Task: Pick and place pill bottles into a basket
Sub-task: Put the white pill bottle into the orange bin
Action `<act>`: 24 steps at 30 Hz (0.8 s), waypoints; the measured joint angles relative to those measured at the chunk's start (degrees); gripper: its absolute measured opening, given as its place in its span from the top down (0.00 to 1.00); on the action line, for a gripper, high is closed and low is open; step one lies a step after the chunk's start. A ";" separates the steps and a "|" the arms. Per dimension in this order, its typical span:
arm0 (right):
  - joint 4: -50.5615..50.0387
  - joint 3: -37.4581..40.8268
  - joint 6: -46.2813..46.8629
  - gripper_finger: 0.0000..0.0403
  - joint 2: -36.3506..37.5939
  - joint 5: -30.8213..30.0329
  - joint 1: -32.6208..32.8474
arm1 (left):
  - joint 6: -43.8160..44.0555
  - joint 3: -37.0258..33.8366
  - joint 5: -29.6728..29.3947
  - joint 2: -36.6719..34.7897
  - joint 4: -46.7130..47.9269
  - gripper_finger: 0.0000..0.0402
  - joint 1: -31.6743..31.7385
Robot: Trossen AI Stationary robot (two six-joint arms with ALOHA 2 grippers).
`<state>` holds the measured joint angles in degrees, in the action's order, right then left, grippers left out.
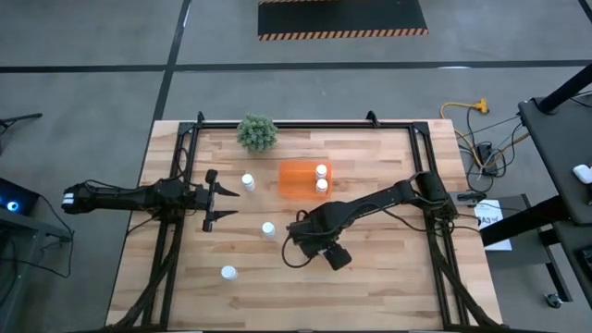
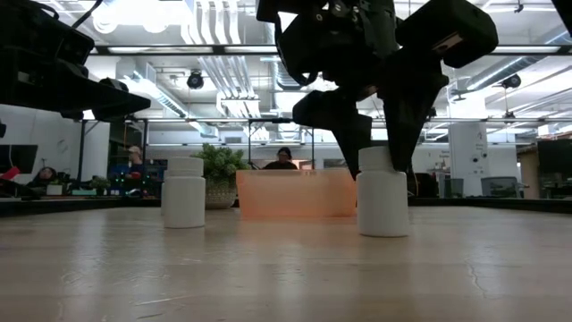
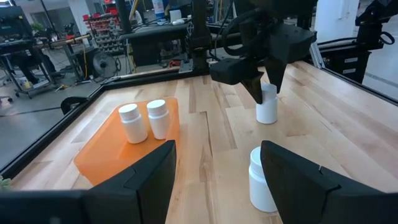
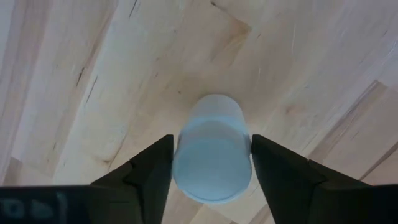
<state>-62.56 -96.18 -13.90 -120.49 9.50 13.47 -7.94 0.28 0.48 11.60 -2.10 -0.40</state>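
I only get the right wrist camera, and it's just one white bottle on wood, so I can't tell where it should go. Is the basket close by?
Observer: Yes. The orange basket sits a little past the right gripper, toward the table's far edge, where the plant is.
Operator: Is anything in it yet?
Observer: Two pill bottles stand upright in it, both at its right end.
Operator: What's the other arm doing?
Observer: The left gripper is open over the left part of the table, holding nothing.
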 joint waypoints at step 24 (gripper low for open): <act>-3.11 -0.15 0.11 0.63 10.89 -1.29 -5.76 | 0.00 0.01 0.01 0.00 -0.01 0.46 0.00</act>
<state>-65.67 -96.33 -13.80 -109.60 8.21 7.72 -7.94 0.30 0.49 11.60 -2.11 -0.40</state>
